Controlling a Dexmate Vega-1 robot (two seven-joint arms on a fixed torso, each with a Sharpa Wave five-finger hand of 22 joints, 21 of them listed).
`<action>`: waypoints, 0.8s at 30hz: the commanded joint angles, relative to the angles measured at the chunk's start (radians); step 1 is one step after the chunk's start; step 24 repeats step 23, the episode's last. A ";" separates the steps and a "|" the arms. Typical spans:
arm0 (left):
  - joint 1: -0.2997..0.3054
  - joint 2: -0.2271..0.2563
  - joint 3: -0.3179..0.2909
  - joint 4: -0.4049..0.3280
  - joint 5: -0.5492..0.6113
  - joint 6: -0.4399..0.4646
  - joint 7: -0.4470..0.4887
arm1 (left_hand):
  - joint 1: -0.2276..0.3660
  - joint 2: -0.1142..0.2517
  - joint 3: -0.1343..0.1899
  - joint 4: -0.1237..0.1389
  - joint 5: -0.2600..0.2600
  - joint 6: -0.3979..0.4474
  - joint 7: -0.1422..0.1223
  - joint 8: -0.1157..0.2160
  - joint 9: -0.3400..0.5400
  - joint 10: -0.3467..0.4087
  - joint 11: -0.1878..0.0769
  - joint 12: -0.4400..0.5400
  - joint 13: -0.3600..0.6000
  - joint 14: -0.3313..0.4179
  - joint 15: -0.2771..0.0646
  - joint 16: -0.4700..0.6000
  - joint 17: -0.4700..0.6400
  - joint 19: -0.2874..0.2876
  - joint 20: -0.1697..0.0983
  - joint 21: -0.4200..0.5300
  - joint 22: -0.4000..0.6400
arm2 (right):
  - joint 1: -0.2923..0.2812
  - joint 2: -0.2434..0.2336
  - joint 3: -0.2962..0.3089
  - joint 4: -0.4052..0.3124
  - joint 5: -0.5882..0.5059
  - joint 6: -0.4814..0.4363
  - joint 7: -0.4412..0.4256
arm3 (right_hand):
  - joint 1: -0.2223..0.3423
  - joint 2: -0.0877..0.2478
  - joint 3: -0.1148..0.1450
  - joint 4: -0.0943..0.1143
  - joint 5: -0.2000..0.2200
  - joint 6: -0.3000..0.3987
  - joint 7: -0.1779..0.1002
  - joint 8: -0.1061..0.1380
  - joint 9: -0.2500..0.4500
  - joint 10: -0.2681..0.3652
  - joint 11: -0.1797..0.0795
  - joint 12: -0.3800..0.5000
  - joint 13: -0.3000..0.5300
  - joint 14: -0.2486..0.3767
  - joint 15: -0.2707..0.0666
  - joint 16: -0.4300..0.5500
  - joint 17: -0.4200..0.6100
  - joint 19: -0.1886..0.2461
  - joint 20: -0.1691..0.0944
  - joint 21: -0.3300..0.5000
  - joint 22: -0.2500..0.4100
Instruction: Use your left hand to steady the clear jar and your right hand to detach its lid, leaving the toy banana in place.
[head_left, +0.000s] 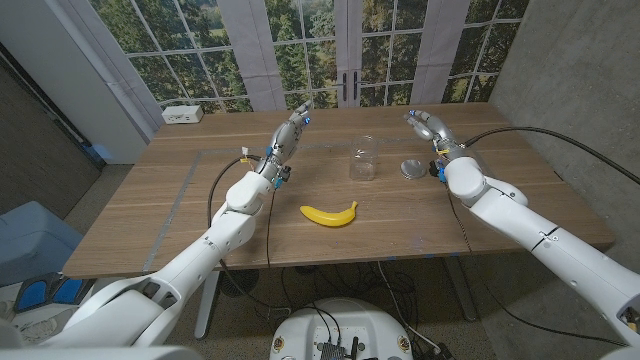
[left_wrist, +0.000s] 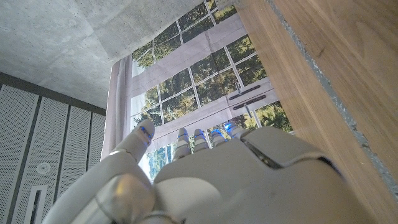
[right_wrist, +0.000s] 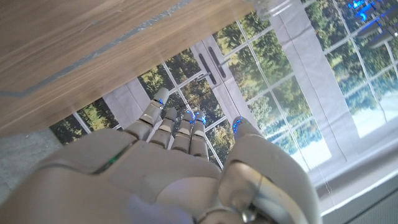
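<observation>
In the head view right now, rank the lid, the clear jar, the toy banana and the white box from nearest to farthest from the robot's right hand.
1. Lid: on the table just beside the right hand.
2. Clear jar: upright, mid-table, between the hands.
3. Toy banana: nearer the robot's edge of the table.
4. White box: far corner on the robot's left.

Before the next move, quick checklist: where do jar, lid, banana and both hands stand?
1. Lid off the jar: ok, it lies on the table to the jar's right.
2. Jar upright: ok.
3. Banana in place: ok, on the table in front of the jar, untouched.
4. Left hand clear of the jar: ok, apart, holding nothing.
5. Right hand free: ok, behind the lid, holding nothing.
6. Jar contents: none.
</observation>
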 joint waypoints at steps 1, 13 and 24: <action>0.038 0.033 -0.012 -0.064 0.001 0.033 0.030 | 0.004 0.040 0.001 -0.007 -0.002 0.004 -0.008 0.003 0.000 -0.011 -0.006 0.000 0.002 -0.019 -0.088 0.001 0.000 -0.004 -0.094 0.000 0.002 | -0.068 0.078 0.084 0.129 0.106 0.299 0.030 | -0.008 0.007 0.033 0.012 0.006 0.029 0.004 0.006 0.000 0.027 0.003 0.008 -0.005 0.030 -0.089 0.013 -0.004 0.026 -0.078 -0.004 0.003; 0.084 0.073 -0.033 -0.132 -0.010 0.067 0.054 | 0.003 0.041 -0.003 -0.011 -0.002 0.003 -0.008 0.002 0.000 -0.011 -0.006 0.000 0.002 -0.010 -0.086 0.004 0.000 -0.004 -0.094 -0.001 0.002 | -0.090 0.181 0.119 0.264 0.222 0.555 0.095 | -0.042 0.001 0.086 0.050 0.008 0.098 0.006 0.015 0.001 0.086 0.008 0.018 -0.019 0.086 -0.094 0.029 -0.018 0.079 -0.084 -0.014 0.003; 0.115 0.090 -0.044 -0.162 -0.015 0.092 0.080 | -0.002 0.046 -0.011 -0.019 -0.001 -0.003 -0.005 0.001 0.000 -0.016 -0.003 0.000 0.003 -0.014 -0.085 0.002 0.001 -0.009 -0.094 -0.003 0.003 | -0.082 0.249 0.141 0.361 0.302 0.679 0.150 | -0.066 -0.001 0.115 0.068 0.007 0.135 0.014 0.017 0.001 0.123 0.018 0.024 -0.026 0.113 -0.093 0.034 -0.028 0.114 -0.083 -0.019 0.004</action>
